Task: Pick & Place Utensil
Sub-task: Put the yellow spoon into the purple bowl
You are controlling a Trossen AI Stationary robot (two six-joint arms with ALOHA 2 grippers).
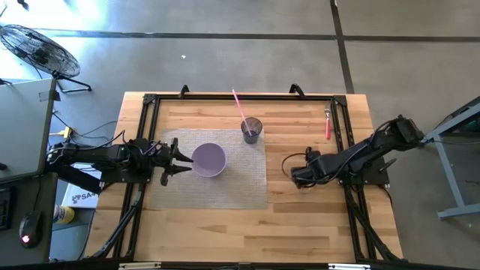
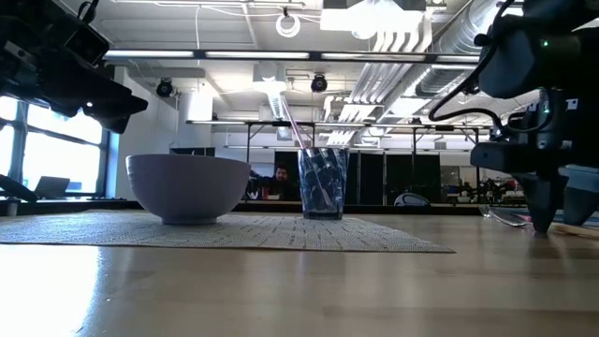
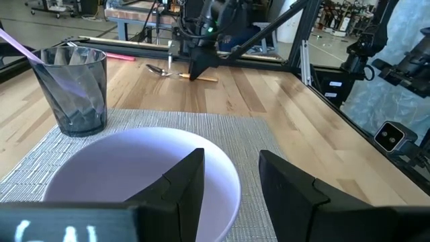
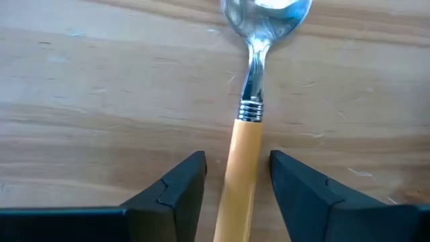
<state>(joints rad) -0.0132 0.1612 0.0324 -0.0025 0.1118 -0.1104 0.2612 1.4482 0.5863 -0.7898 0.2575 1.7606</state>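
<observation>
A spoon [image 4: 250, 107] with a steel bowl and a yellow-wood handle lies flat on the bare wood on the table's right side; it also shows in the left wrist view as spoon [image 3: 163, 70]. My right gripper [image 4: 238, 165] points down over it, open, one finger on each side of the handle with a narrow gap on both sides. In the high view the right gripper [image 1: 298, 176] hides the spoon. My left gripper [image 1: 174, 159] is open and hovers at the left edge of a lavender bowl [image 1: 209, 160], above its rim [image 3: 232, 185].
The bowl stands on a grey placemat [image 1: 240, 184]. A clear glass [image 1: 251, 130] with a pink utensil in it stands at the mat's far edge. A red-handled utensil [image 1: 328, 124] lies near the far right corner. Bare wood lies along the near edge.
</observation>
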